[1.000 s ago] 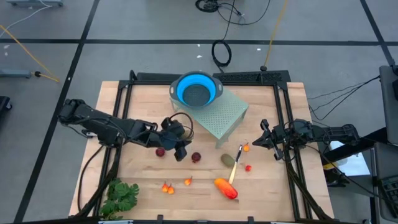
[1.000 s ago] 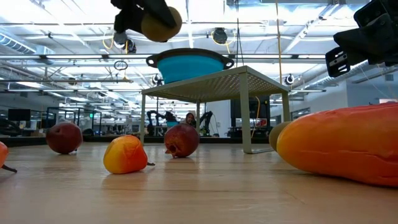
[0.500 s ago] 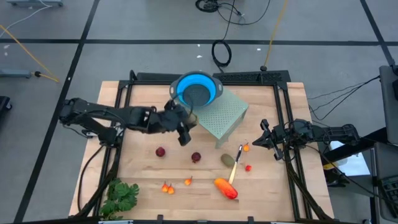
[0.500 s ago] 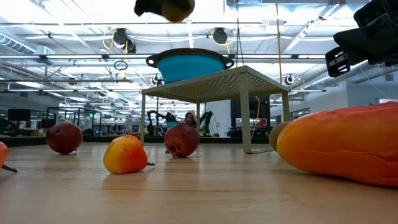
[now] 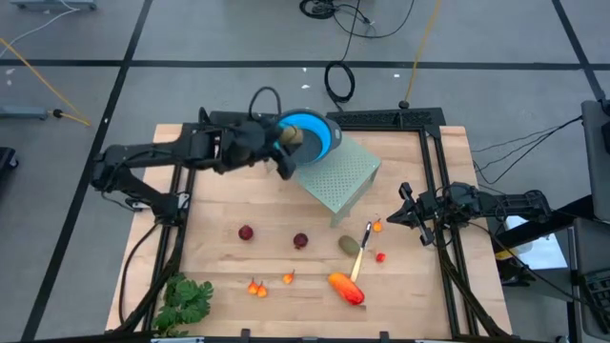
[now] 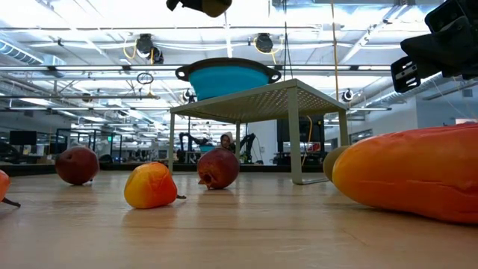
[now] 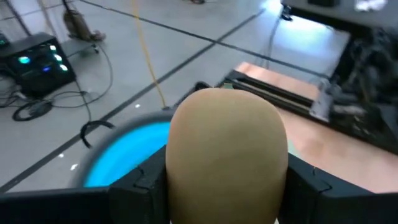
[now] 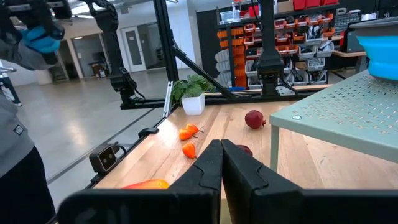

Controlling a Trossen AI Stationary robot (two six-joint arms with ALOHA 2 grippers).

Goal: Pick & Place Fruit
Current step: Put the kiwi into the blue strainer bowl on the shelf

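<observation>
My left gripper [image 5: 288,143] is holding an olive-brown oval fruit [image 7: 227,146], high over the near-left rim of the blue bowl [image 5: 310,136]. The low view shows this oval [image 6: 208,6] at the top edge, above the bowl [image 6: 228,77]. On the table lie two dark red balls [image 5: 246,232] [image 5: 300,241], a second olive oval [image 5: 350,245], a long orange-red piece [image 5: 347,288] and tiny orange-red bits [image 5: 255,286]. My right gripper [image 5: 405,211] waits shut near the table's right edge. My left gripper pinches the olive-brown oval between its two fingers [image 7: 149,180], one on each opposite side [image 7: 280,168] of the fruit. The arm reaches in from the table's left. The oval is lifted clear and hangs over the blue bowl's rim [image 7: 118,158].
The bowl stands on a pale green perforated stand [image 5: 338,176] at the table's far middle. A yellow-handled knife [image 5: 362,250] lies beside the olive oval. A leafy green bunch [image 5: 186,300] lies at the near left corner. Dark rails [image 5: 191,162] frame the table's sides.
My left gripper has carried the olive oval up and toward the far edge, from above the table's middle near the dark red ball to over the blue bowl's rim, keeping hold of it. The fruit on the table has kept still.
</observation>
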